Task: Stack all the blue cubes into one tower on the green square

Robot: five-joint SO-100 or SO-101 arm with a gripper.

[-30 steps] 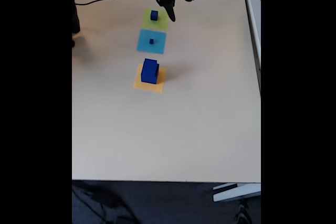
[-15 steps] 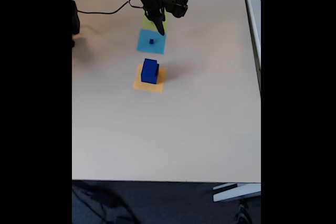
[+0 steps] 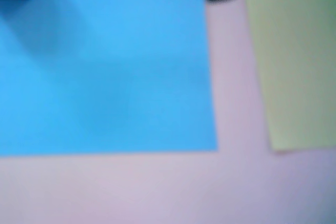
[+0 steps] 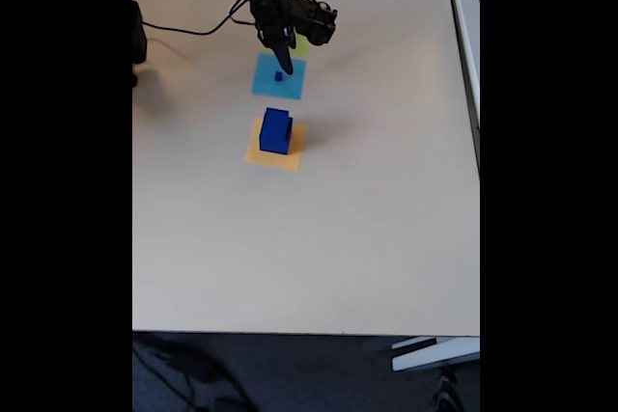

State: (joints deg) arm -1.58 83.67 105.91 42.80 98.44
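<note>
In the fixed view our gripper [image 4: 282, 65] hangs just beyond the tiny cube [image 4: 279, 75] on the light-blue square [image 4: 294, 86]; whether the jaws are parted we cannot tell.

I can see two blue cubes, a big one [image 4: 275, 130] and a tiny one [image 4: 279, 75], and three flat squares: one orange [image 4: 253, 153], one light-blue [image 4: 264, 82], one green [image 4: 302, 45].
</note>
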